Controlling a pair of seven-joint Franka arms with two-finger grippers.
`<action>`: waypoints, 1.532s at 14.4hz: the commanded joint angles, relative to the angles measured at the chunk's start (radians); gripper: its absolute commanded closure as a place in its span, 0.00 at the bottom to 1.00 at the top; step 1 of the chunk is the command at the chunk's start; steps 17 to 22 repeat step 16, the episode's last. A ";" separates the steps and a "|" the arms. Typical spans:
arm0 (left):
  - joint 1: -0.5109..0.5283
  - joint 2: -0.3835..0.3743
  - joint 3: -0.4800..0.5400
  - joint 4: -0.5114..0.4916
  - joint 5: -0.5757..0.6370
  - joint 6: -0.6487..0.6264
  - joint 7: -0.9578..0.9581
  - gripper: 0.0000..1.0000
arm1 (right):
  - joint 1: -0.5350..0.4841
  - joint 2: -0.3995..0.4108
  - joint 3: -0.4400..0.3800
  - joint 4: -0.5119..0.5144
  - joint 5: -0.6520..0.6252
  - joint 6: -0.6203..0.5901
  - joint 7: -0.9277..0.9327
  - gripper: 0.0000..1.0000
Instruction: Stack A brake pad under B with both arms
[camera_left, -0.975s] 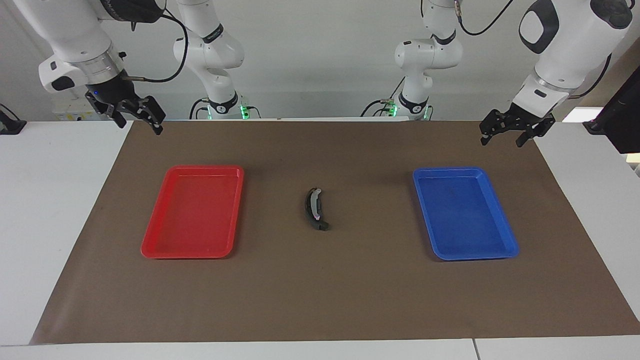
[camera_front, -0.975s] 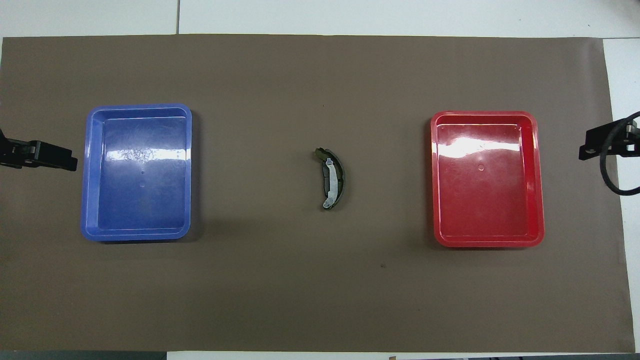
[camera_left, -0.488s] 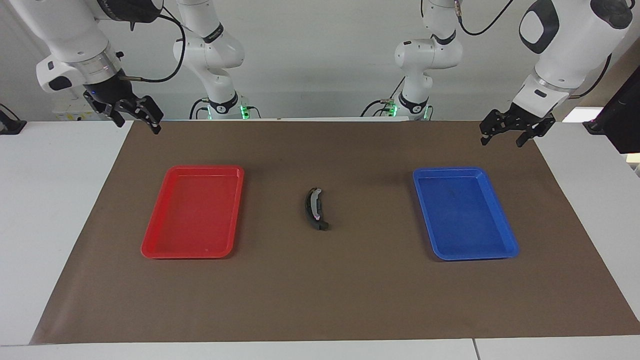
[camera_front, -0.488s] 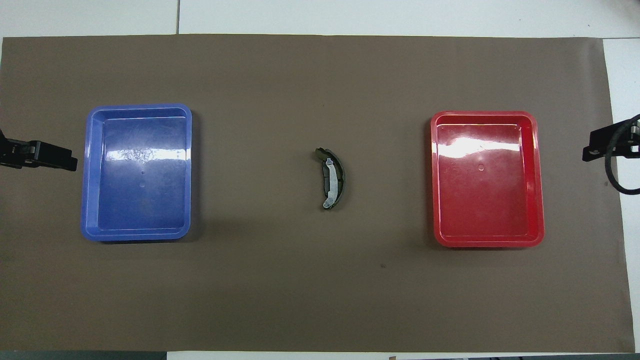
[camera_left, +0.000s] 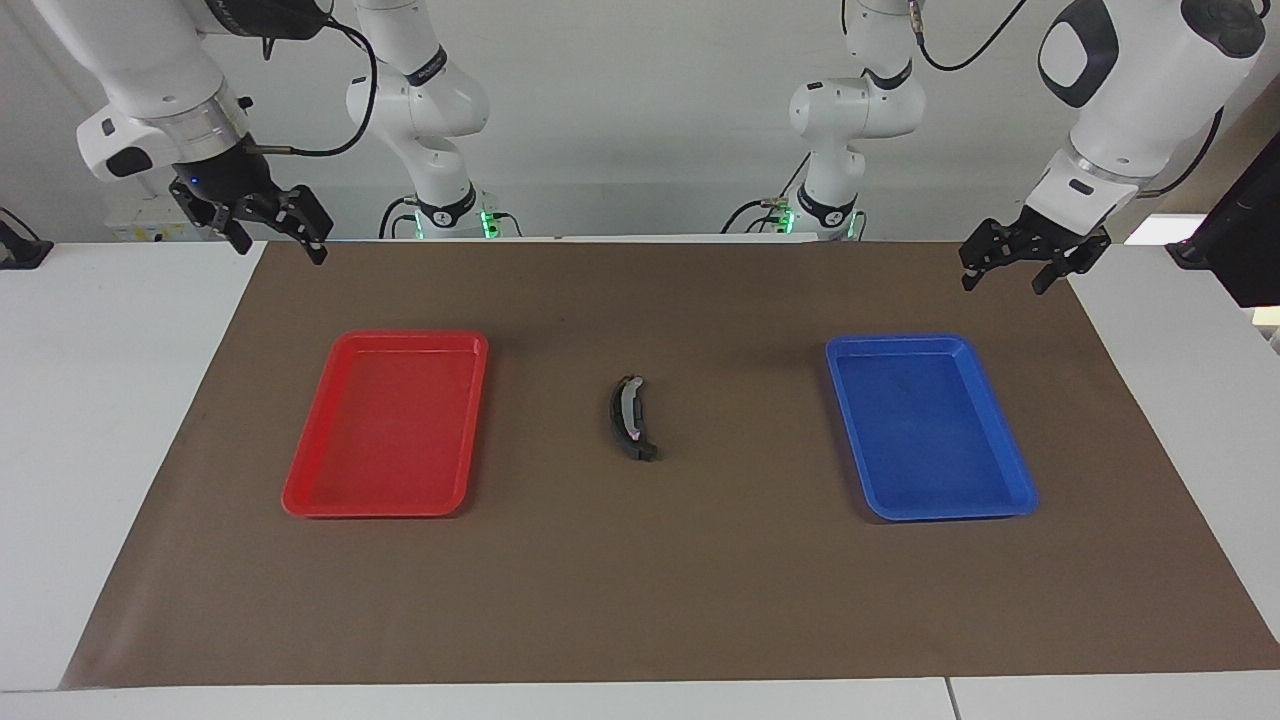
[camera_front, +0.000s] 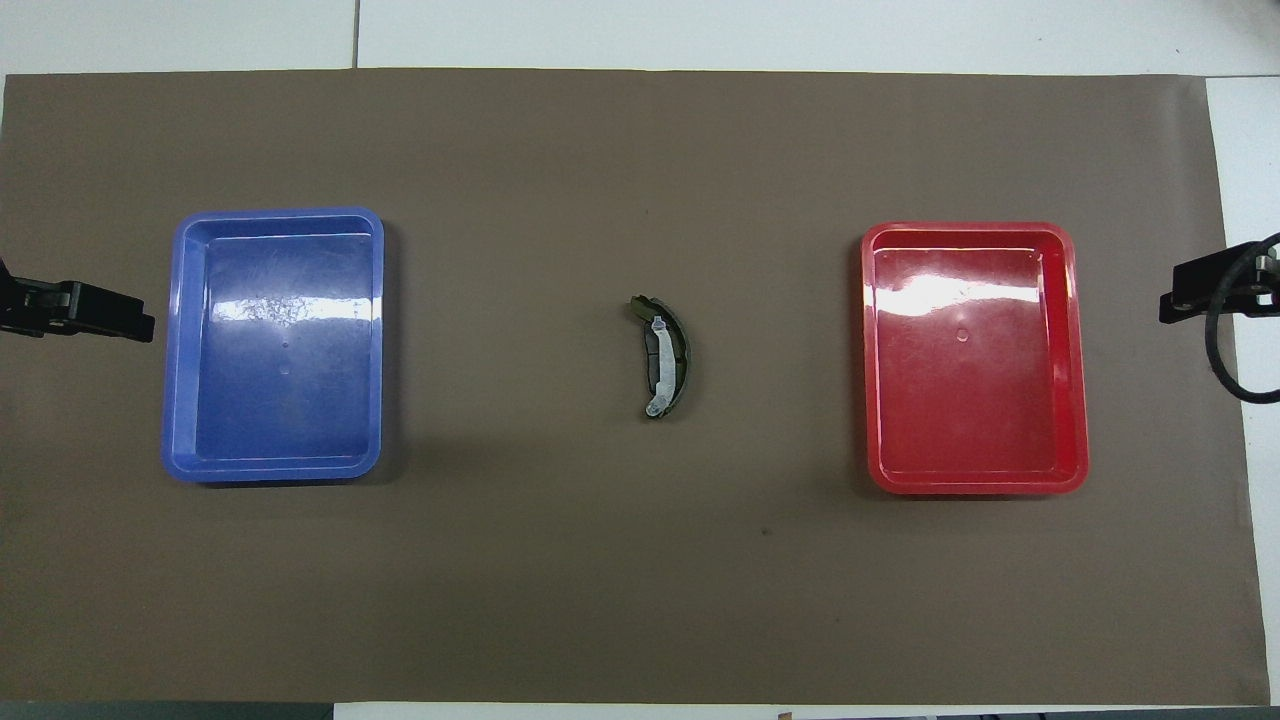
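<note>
From the facing view, my left gripper (camera_left: 1018, 272) hangs spread and empty over the mat's (camera_left: 700, 600) corner by the blue tray (camera_left: 1005, 498); my right gripper (camera_left: 280, 240) does likewise by the red tray (camera_left: 310, 495). The long curved pad (camera_left: 628, 417) lies on the short dark pad (camera_left: 644, 451) — mid-mat, between the trays.

From overhead, the curved pad (camera_front: 658, 352) sits centred; the short one I cannot make out — only my fingertips show at the mat's ends.

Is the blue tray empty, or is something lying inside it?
Empty. The blue tray shows only its bare floor in both views.
</note>
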 joint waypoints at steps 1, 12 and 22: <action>0.003 -0.016 0.000 -0.004 0.008 -0.017 -0.012 0.01 | -0.006 -0.005 0.003 -0.003 -0.006 0.008 -0.033 0.00; 0.003 -0.016 0.000 -0.004 0.008 -0.017 -0.012 0.01 | -0.005 -0.008 0.003 -0.010 -0.008 0.021 -0.076 0.00; 0.003 -0.016 0.000 -0.004 0.008 -0.017 -0.012 0.01 | -0.005 -0.009 0.003 -0.016 -0.008 0.021 -0.078 0.00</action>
